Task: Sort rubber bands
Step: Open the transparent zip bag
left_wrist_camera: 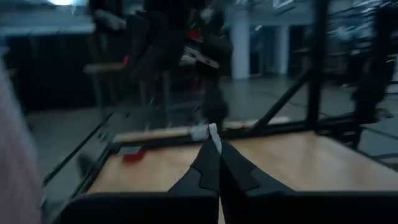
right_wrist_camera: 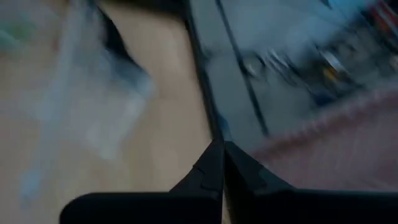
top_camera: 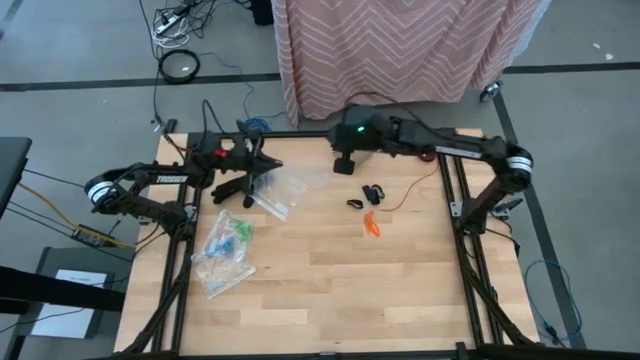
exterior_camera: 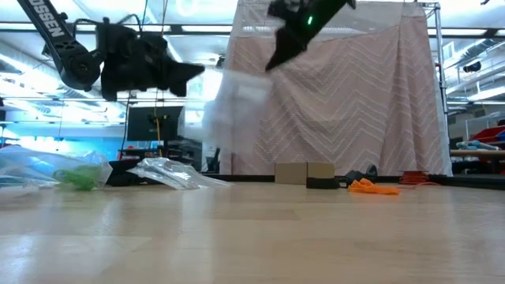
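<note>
Seen from above, the wooden bench (top_camera: 330, 280) carries, at about 8 o'clock from its centre, a clear zip bag (top_camera: 225, 252) with blue and green rubber bands (top_camera: 232, 233) inside it. Above it, at about 10 o'clock, the left end effector (top_camera: 262, 172) hangs with its fingers pressed together on the edge of a second clear bag (top_camera: 283, 190); the left wrist view shows a pale corner of film pinched at the tips. At about 12 o'clock the right end effector (top_camera: 343, 165) hovers raised off the bench, fingers closed on nothing visible. Just below it lie two loose black bands (top_camera: 366, 195), and just beside them at 6 o'clock an orange clump (top_camera: 371, 225), its long axis running roughly 12 to 6; the black loops' direction is too small to tell. The bands are probably very light, soft and floppy, lying flat with little to catch, and somewhat grippy; a pinch across one strand of a loop, tips pressed onto the wood, seems the likeliest hold.
</note>
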